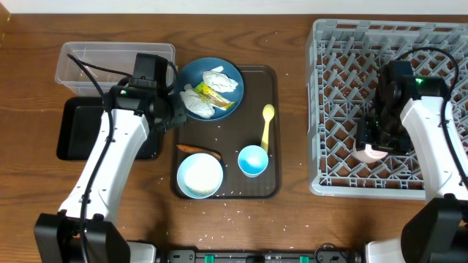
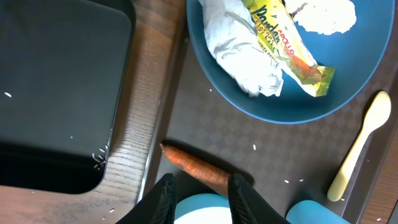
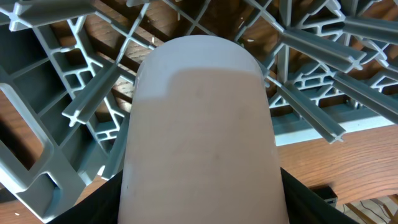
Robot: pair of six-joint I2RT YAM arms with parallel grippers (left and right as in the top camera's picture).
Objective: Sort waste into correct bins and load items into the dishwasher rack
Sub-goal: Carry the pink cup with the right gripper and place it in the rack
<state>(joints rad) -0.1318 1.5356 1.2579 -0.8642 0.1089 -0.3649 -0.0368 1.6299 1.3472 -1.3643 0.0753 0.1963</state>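
Right jaws: roughly half spread, clamped on the pink cup (image 3: 199, 124), one finger down each side. The cup is inside the dishwasher rack (image 1: 319, 109), over the lattice floor, near the wall that faces the serving tray (image 1: 256, 88).

Left jaws: narrow gap, nothing between them, hovering at the serving tray's left edge. The carrot (image 2: 193, 163) lies just ahead of the fingertips.

Blue plate (image 2: 348, 84): two paper wads (image 2: 242, 56), one yellow-green wrapper (image 2: 289, 53) across them.

Also on the serving tray: one light-blue bowl (image 1: 199, 177), one light-blue cup (image 1: 253, 161), one yellow spoon (image 1: 266, 128), the one carrot.

Two bins to its left: clear tub (image 1: 73, 62); black tray (image 1: 73, 139) with a few rice grains (image 2: 99, 162). More grains lie loose on the table (image 1: 292, 219).
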